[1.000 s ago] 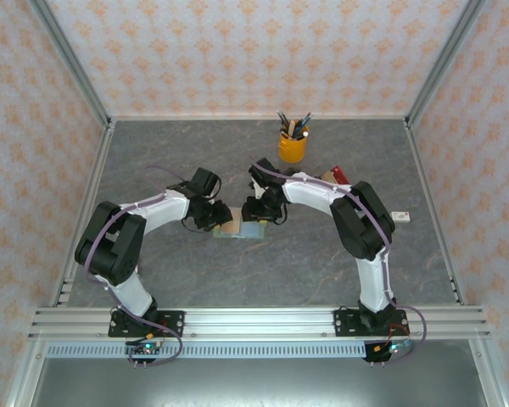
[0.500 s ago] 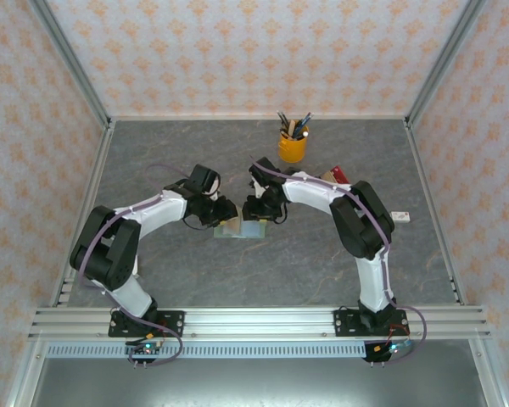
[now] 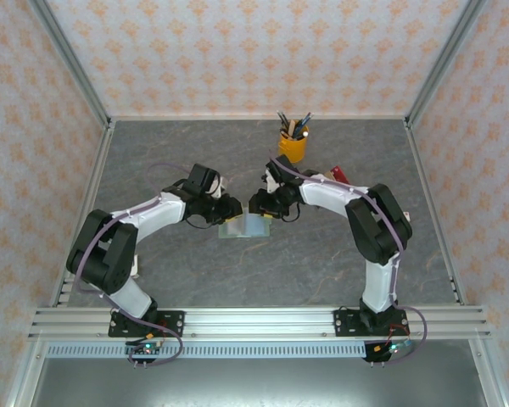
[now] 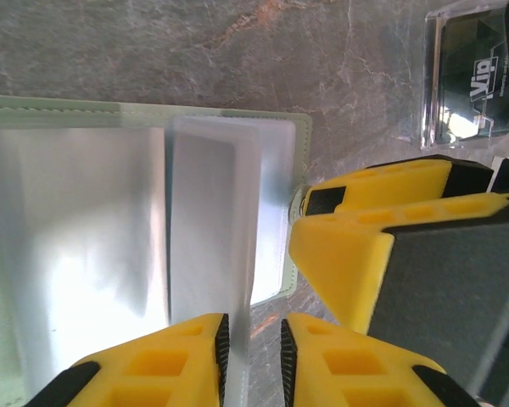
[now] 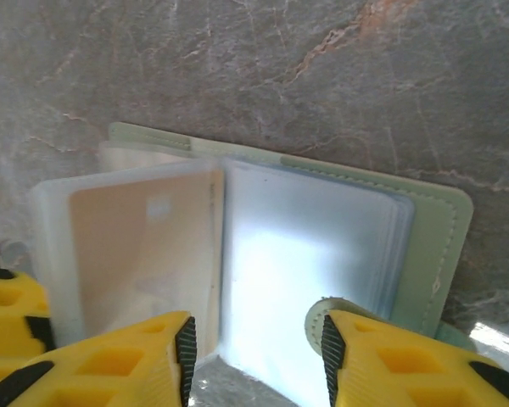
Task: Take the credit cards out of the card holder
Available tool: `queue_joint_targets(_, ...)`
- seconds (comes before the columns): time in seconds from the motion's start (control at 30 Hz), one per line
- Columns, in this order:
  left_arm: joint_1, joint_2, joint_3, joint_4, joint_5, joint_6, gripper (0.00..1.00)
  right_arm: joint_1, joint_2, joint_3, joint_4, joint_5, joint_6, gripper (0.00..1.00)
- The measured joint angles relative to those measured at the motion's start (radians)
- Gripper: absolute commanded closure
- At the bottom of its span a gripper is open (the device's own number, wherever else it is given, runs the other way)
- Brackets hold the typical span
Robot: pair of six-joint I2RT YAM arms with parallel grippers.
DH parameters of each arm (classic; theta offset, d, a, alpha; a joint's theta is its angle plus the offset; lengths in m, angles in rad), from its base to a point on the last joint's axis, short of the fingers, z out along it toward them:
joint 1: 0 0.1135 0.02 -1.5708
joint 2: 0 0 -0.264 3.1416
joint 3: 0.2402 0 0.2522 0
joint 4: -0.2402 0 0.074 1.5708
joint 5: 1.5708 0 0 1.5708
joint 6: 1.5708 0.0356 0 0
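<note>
The sage-green card holder (image 3: 244,227) lies open on the table between both grippers. In the left wrist view its cover (image 4: 299,136) shows clear plastic sleeves, and one sleeve (image 4: 208,229) stands up on edge. My left gripper (image 4: 254,326) is narrowly open around that sleeve's edge, which rests against one pad while the other pad stands off it. My right gripper (image 5: 254,335) is open over the holder's (image 5: 433,229) near edge, one finger beside the round snap tab (image 5: 318,318). A yellowish-tan credit card (image 5: 140,254) sits inside a frosted sleeve. The right gripper's fingers (image 4: 365,237) are close beside the holder.
A yellow cup of pens (image 3: 293,146) stands behind the grippers. A red object (image 3: 339,175) lies to its right. A clear plastic case (image 4: 471,76) printed "Vip" lies close beside the holder. Walls enclose the table on three sides.
My left gripper has moved right onto the holder and its jaws have narrowed around a sleeve. My right gripper has shifted a little right. The holder lies slightly further right.
</note>
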Motion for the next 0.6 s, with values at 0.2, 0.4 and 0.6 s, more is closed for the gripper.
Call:
queue_joint_targets(0.2, -0.013, 0.008, 0.0, 0.032, 0.019, -0.003, 0.73, -0.011, -0.041, -0.031, 0.063, -0.04, 0.037, 0.5)
queue_joint_targets(0.4, -0.014, 0.015, -0.003, 0.042, 0.025, -0.006, 0.68, -0.021, -0.041, -0.049, 0.1, -0.063, 0.078, 0.48)
queue_joint_targets(0.6, -0.015, 0.035, -0.005, 0.064, 0.045, -0.006, 0.66, -0.039, -0.045, -0.092, 0.153, -0.061, 0.133, 0.47)
